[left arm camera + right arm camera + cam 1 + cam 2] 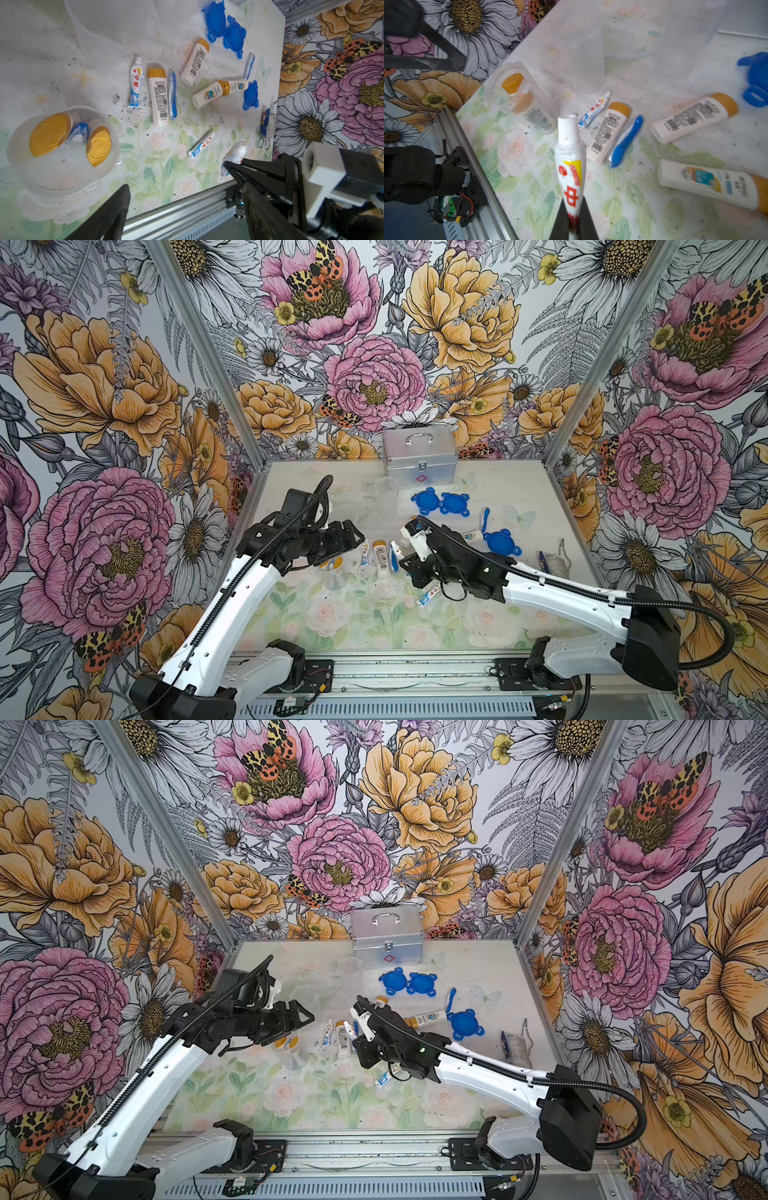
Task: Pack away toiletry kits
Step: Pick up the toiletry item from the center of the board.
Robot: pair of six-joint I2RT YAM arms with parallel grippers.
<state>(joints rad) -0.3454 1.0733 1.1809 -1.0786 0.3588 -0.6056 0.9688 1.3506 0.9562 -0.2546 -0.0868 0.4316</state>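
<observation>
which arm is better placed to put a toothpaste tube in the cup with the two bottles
Right: its hand is shut on a toothpaste tube held off the table, close to the cup. The left hand is open and empty.

Six white bottles (158, 93) with orange caps, three small tubes (136, 83), three blue toothbrushes (172, 93), three blue lids (215, 19), three clear cups (52, 178), and one silver case (417, 456) at twelve o'clock.

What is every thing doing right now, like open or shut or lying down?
Left gripper: open, empty.
Right gripper: shut on toothpaste tube.
Filled cup: upright, no lid.
Metal case: shut.
Three blue lids: lying loose, off the cups.
Four loose bottles: lying flat, caps on.
</observation>
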